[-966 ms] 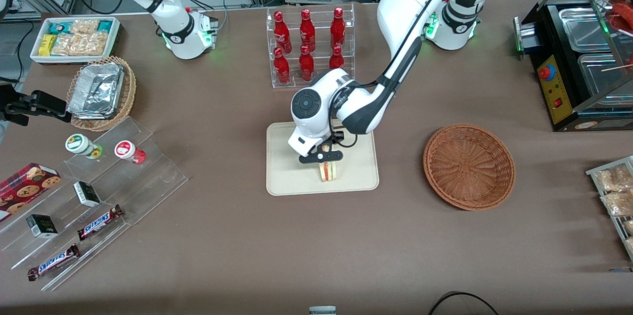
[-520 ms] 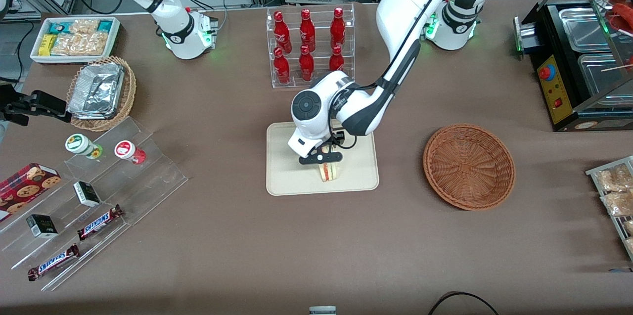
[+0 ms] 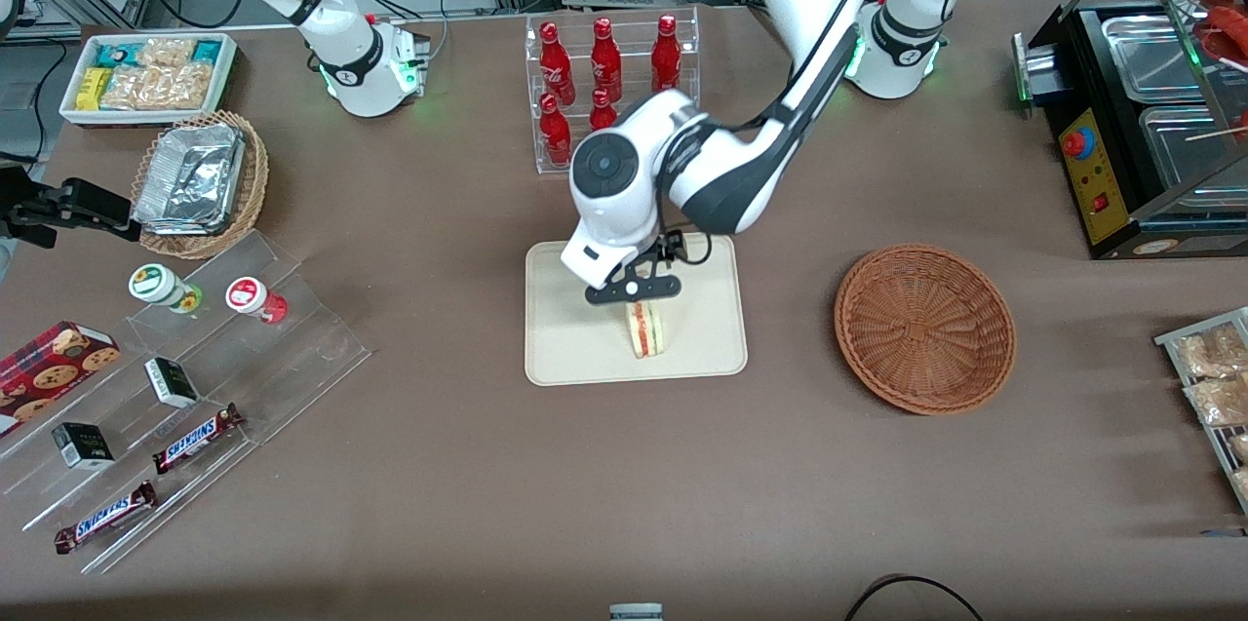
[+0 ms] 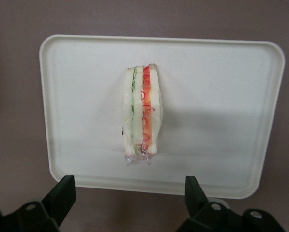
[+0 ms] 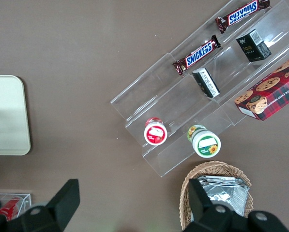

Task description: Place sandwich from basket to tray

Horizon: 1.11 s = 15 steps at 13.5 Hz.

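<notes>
Layered triangular sandwich (image 4: 142,115) on edge on smooth beige tray (image 3: 567,350); gripper (image 3: 634,293) above, fingers (image 4: 62,194) spread, seemingly clear.

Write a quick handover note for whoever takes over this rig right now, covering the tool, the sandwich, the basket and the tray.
Tool: open, empty, hovering above the sandwich, over the tray.
Sandwich: standing on edge on the tray, filling edge up, touching neither finger.
Basket: empty, beside the tray toward the working arm's end of the table.
Done: sandwich is out of the basket and on the tray, released.
Left: at least retracting the arm clear of the tray.
</notes>
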Each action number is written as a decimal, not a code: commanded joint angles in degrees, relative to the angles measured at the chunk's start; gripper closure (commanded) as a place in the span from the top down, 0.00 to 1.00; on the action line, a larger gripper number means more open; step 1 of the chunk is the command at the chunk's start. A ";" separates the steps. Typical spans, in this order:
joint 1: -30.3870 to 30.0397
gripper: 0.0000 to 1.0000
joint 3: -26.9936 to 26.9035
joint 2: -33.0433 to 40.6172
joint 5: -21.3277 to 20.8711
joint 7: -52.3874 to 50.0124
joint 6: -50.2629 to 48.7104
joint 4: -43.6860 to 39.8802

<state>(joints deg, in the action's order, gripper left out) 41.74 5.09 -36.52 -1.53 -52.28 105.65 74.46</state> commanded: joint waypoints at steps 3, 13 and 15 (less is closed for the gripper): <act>-2.18 1.00 -0.34 6.71 1.35 5.41 -3.43 1.48; -19.15 1.00 -0.43 17.69 1.27 29.51 -12.41 8.57; -22.83 1.00 -0.43 21.29 1.27 35.03 -11.70 12.71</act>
<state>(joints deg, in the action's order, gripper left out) 21.49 4.18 -20.82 -0.84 -21.37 92.60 80.32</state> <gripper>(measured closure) 0.000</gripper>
